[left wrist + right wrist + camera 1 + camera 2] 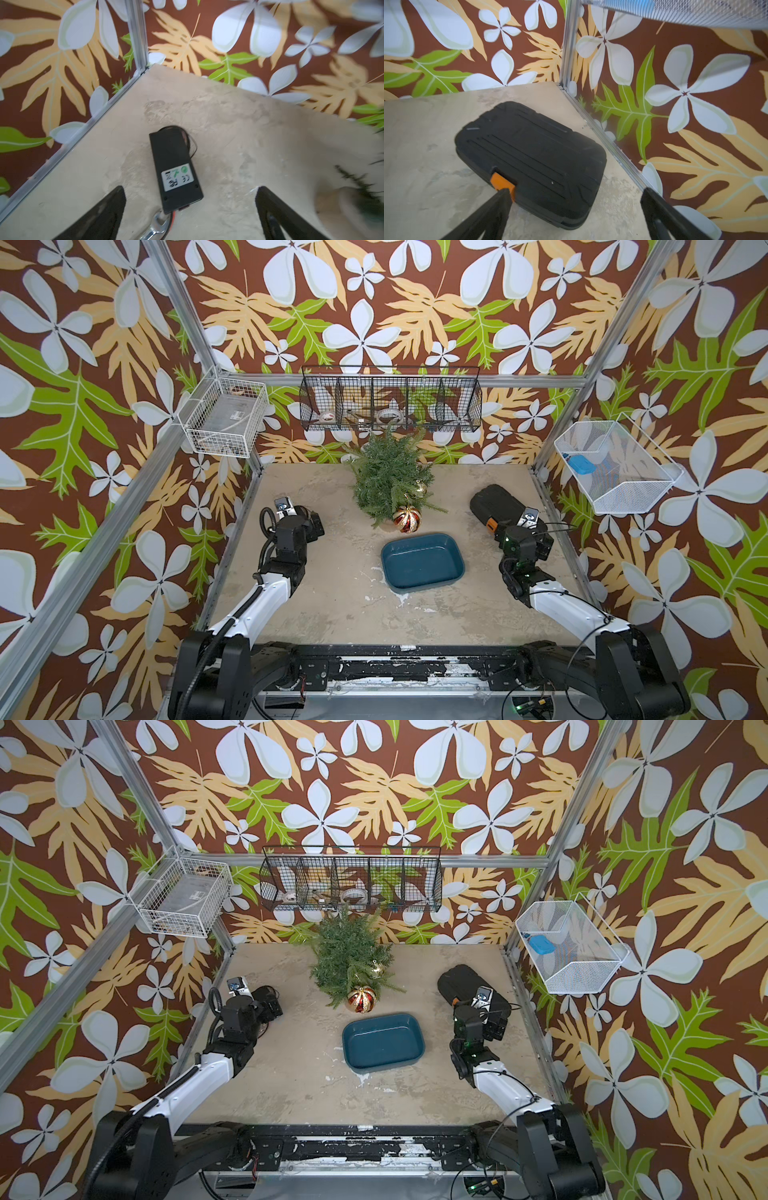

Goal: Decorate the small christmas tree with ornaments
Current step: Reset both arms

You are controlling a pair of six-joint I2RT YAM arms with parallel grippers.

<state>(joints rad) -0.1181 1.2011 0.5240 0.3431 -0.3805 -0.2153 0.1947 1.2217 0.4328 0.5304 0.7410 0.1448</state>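
The small christmas tree (388,481) (349,957) stands at the back middle of the table, seen in both top views. Two ornaments hang on its near side: a red, gold and white striped ball (407,519) (362,999) low down, and a small gold ball (420,488) (377,968) higher on the right. My left gripper (314,524) (190,188) is left of the tree, open and empty. My right gripper (540,540) (575,189) is far right of it, open and empty. A few blurred branches show at the edge of the left wrist view.
A blue tub (422,562) (383,1040) sits in front of the tree. A black case (494,502) (529,149) with an orange latch (502,182) lies under the right gripper. Below the left gripper lie a black adapter box (174,166) and a wrench (155,226). Wire baskets (390,404) hang on the walls.
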